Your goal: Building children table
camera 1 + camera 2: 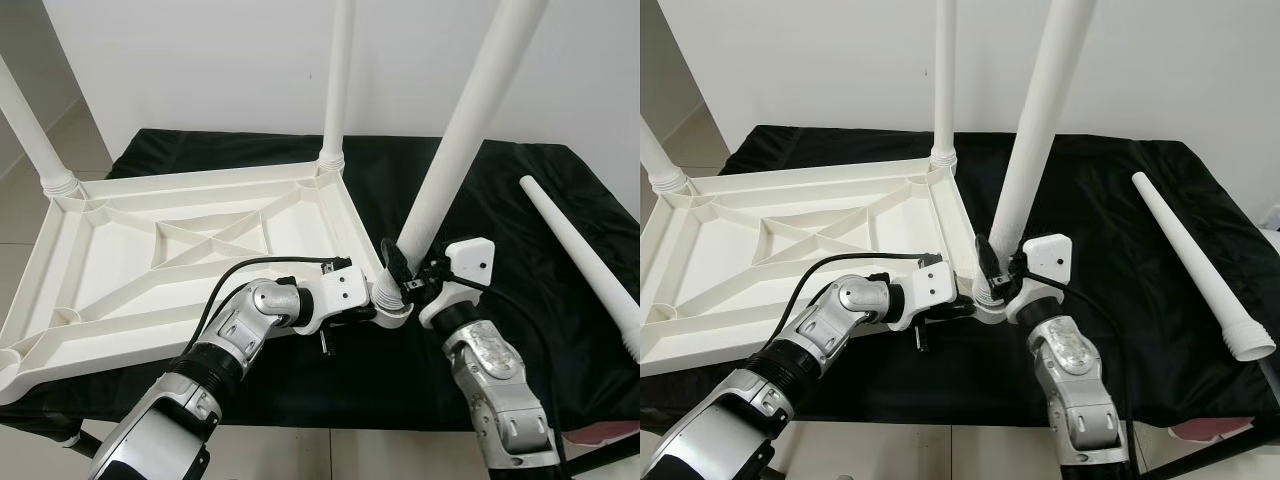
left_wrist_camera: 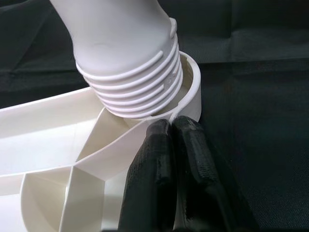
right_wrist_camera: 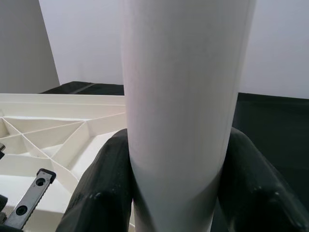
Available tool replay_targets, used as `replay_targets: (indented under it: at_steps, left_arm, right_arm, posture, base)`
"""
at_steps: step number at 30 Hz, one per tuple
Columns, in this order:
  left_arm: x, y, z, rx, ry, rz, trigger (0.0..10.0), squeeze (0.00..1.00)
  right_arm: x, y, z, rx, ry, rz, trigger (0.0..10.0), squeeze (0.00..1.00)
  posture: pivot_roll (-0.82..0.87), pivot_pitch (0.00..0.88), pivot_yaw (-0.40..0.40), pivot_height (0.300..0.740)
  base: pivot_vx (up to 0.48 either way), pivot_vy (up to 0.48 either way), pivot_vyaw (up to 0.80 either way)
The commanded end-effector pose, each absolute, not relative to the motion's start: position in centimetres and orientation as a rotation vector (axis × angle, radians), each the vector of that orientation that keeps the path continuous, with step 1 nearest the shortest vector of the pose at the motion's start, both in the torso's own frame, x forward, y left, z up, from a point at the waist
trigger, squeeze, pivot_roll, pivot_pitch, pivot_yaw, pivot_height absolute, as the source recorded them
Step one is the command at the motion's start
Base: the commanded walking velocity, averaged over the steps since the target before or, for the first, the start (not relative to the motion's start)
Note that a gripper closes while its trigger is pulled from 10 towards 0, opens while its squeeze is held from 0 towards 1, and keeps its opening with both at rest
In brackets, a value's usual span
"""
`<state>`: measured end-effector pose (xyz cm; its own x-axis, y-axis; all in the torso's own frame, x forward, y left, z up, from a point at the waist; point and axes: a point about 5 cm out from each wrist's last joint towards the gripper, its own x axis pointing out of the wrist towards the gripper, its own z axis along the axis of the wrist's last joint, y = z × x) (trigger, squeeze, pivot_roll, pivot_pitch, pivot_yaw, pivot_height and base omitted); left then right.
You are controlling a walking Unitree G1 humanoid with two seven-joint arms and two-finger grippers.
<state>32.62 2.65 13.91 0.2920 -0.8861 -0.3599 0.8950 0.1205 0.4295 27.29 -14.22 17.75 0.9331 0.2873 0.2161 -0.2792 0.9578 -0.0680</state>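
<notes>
The white tabletop (image 1: 150, 260) is laid upside down on the black-draped table (image 1: 540, 290), so that its ribbed underside and corner sockets face up for the legs. Two legs are already stood in sockets: one at the upper left of the frame (image 1: 30, 130), one at top centre (image 1: 338, 80). A third leg (image 1: 465, 120) is held tilted, rising toward the upper right, with its threaded end set into the near-right corner socket (image 2: 190, 92) at the centre of the frame.

The right gripper (image 1: 408, 272) is clamped around this leg low down, near the threads, which is judged to give control of its angle while it is seated; in the right wrist view a finger (image 3: 108, 183) is seen pressed to each side of the shaft. The left gripper (image 1: 375, 312) is closed on the tabletop's edge wall, beside the socket, apparently to steady the tabletop against the push. The threads are still mostly exposed above the rim, so the leg is judged not yet seated.

A fourth leg (image 1: 585, 260) is left lying on the cloth at the right of the frame, well apart.
</notes>
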Motion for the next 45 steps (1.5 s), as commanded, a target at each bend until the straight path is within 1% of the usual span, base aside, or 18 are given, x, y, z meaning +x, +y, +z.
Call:
replay_targets:
  at_steps: [1, 13, 21, 22, 26, 28, 29, 30, 31, 35, 39, 42, 45]
  left_arm:
    - [32.4, 3.2, 12.7, 0.638, 0.071, -1.305, 10.0, 0.0]
    - [32.5, 3.3, 12.7, 0.638, 0.072, -1.301, 10.0, 0.0]
    - [32.5, 3.2, 12.7, 0.633, 0.071, -1.303, 10.0, 0.0]
    - [32.5, 3.3, 12.8, 0.63, 0.071, -1.3, 10.0, 0.0]
    - [32.5, 3.3, 12.8, 0.629, 0.071, -1.298, 10.0, 0.0]
    - [32.5, 3.4, 12.7, 0.628, 0.072, -1.296, 10.0, 0.0]
    - [32.5, 3.4, 12.8, 0.626, 0.072, -1.294, 10.0, 0.0]
    - [32.5, 3.4, 12.8, 0.626, 0.072, -1.294, 10.0, 0.0]
    - [32.6, 3.5, 12.8, 0.625, 0.073, -1.292, 10.0, 0.0]
    - [32.6, 3.5, 12.8, 0.624, 0.073, -1.29, 10.0, 0.0]
    - [32.7, 3.6, 12.8, 0.621, 0.073, -1.287, 10.0, 0.0]
    - [32.7, 3.6, 12.8, 0.621, 0.073, -1.286, 10.0, 0.0]
    - [32.7, 3.6, 12.8, 0.62, 0.074, -1.287, 10.0, 0.0]
  right_arm:
    - [26.9, -15.0, 14.5, -0.042, -0.056, 0.273, 10.0, 0.0]
    - [25.7, -15.1, 12.8, -0.054, 0.009, 0.284, 10.0, 0.0]
    - [26.5, -14.9, 13.1, -0.089, 0.005, 0.303, 10.0, 0.0]
    - [26.6, -15.2, 12.6, -0.104, 0.043, 0.289, 10.0, 0.0]
    - [26.6, -15.1, 12.0, -0.116, 0.088, 0.295, 10.0, 0.0]
    - [26.6, -15.0, 11.5, -0.109, 0.127, 0.287, 10.0, 0.0]
    - [26.6, -14.8, 11.5, -0.053, 0.133, 0.282, 10.0, 0.0]
    - [26.6, -14.8, 11.5, -0.053, 0.133, 0.282, 10.0, 0.0]
    - [26.5, -14.8, 11.4, 0.002, 0.148, 0.261, 10.0, 0.0]
    - [26.4, -15.0, 11.2, 0.037, 0.16, 0.244, 10.0, 0.0]
    - [25.9, -15.2, 11.0, 0.101, 0.121, 0.21, 10.0, 0.0]
    - [25.8, -15.2, 11.1, 0.11, 0.11, 0.205, 10.0, 0.0]
    - [25.4, -15.1, 11.0, 0.065, 0.071, 0.216, 10.0, 0.0]
  posture:
    - [-0.02, 0.1, -0.03, 0.74]
    - [-0.02, 0.103, -0.024, 0.74]
    - [-0.02, 0.109, -0.02, 0.74]
    - [-0.02, 0.112, -0.02, 0.74]
    - [-0.02, 0.113, -0.02, 0.74]
    - [-0.02, 0.115, -0.02, 0.74]
    - [-0.02, 0.116, -0.02, 0.74]
    - [-0.02, 0.116, -0.02, 0.74]
    - [-0.02, 0.117, -0.02, 0.74]
    - [-0.02, 0.118, -0.019, 0.74]
    - [-0.02, 0.12, -0.014, 0.74]
    - [-0.02, 0.12, -0.014, 0.74]
    - [-0.02, 0.122, -0.007, 0.74]
  base:
    - [0.0, 0.0, 0.0]
    - [0.0, 0.0, 0.0]
    - [0.0, 0.0, 0.0]
    - [0.0, 0.0, 0.0]
    - [0.0, 0.0, 0.0]
    - [0.0, 0.0, 0.0]
    - [0.0, 0.0, 0.0]
    - [0.0, 0.0, 0.0]
    - [0.0, 0.0, 0.0]
    - [0.0, 0.0, 0.0]
    - [0.0, 0.0, 0.0]
    - [0.0, 0.0, 0.0]
    - [0.0, 0.0, 0.0]
